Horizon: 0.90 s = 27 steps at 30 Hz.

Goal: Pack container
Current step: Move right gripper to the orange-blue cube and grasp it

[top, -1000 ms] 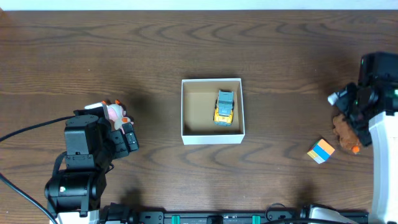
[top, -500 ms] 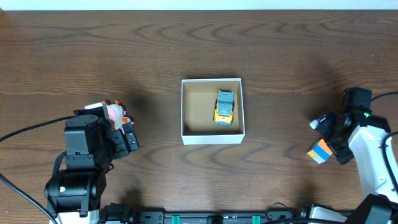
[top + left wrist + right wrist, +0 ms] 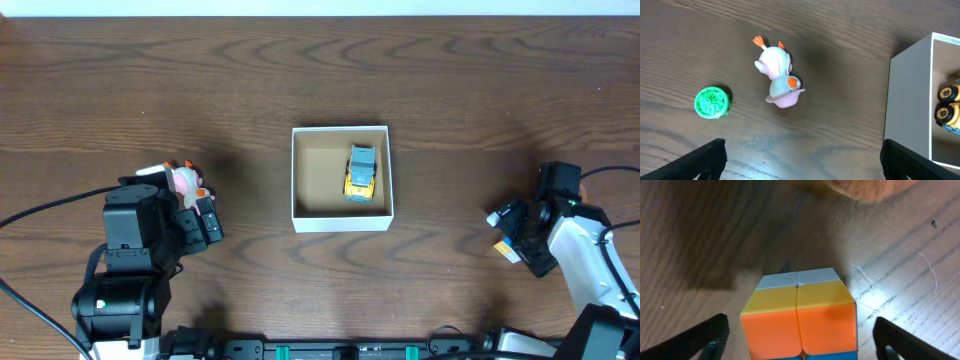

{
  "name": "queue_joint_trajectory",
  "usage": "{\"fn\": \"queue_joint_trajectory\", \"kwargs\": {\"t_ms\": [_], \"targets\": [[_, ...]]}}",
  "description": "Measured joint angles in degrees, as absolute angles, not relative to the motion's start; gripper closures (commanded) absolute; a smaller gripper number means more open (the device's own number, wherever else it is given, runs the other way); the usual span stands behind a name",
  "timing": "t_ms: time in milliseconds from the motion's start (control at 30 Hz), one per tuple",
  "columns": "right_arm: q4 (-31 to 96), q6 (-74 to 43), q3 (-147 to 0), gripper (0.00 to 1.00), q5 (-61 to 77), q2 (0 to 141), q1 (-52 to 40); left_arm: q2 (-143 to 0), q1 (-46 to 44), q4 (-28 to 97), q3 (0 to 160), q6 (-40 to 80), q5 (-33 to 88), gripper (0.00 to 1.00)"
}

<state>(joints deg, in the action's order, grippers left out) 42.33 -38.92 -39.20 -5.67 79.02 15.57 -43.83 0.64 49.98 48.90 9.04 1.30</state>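
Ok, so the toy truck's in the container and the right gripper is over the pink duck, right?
No: the right wrist view shows the right gripper over the colour cube, not the pink duck. The toy truck is in the container.

Dark wood-grain table (image 3: 300,70), pale strip (image 3: 320,6) along far edge

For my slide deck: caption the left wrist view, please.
Open left fingers hover over a pink duck toy and green disc, beside the white container holding a yellow toy car.
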Motion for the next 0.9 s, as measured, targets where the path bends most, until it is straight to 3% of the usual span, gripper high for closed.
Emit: {"fn": "queue_joint_trajectory", "kwargs": {"t_ms": [267, 467, 667, 900], "targets": [[42.28, -38.11, -38.96, 0.37, -5.54, 79.00, 15.57, -43.83, 0.64, 50.24, 48.90, 9.04, 1.28, 0.02], [42.37, -38.17, -38.70, 0.43, -5.56, 79.02, 15.57, -43.83, 0.64, 50.39, 48.88, 9.04, 1.30, 0.02], [42.35, -38.00, -38.72, 0.57, -5.52, 78.94, 15.57, -43.83, 0.64, 50.39, 48.90, 9.04, 1.28, 0.02], [42.37, -38.13, -38.72, 0.67, -5.54, 78.89, 15.57, -43.83, 0.64, 50.39, 48.88, 9.04, 1.28, 0.02]]}}
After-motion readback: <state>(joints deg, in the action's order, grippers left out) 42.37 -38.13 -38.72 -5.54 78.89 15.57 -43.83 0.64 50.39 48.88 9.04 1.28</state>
